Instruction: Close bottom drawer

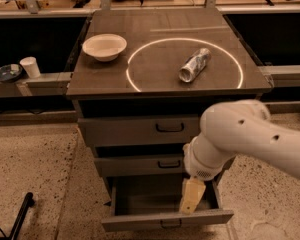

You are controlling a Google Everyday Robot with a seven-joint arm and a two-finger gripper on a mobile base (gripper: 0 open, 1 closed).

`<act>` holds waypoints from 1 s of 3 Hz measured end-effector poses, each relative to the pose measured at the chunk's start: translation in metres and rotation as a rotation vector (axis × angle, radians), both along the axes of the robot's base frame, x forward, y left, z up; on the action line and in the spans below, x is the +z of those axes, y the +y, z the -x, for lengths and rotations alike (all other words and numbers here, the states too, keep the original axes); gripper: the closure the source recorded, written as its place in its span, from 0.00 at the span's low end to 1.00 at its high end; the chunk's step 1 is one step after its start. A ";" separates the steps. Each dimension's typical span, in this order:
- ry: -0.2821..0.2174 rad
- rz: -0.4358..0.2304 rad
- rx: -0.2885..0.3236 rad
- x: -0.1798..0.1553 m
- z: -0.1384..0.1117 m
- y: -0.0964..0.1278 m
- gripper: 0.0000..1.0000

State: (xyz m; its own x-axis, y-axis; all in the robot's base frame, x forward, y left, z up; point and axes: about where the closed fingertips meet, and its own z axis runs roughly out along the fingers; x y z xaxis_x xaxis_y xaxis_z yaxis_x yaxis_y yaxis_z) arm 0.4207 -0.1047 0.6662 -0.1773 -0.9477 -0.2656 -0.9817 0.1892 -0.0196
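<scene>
Grey bottom drawer (140,221) open, pincer (191,198) over its front edge

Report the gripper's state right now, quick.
Gripper: open or closed cannot be told; it hangs inside the pulled-out bottom drawer, just behind its front.

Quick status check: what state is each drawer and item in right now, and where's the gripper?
bottom drawer: pulled out, open.
middle drawer: closed.
top drawer: closed.
can: lying on its side.
bowl: upright.
gripper: pointing down, just behind the bottom drawer's front.
</scene>
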 end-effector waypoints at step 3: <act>-0.006 -0.131 0.015 -0.051 0.003 0.023 0.00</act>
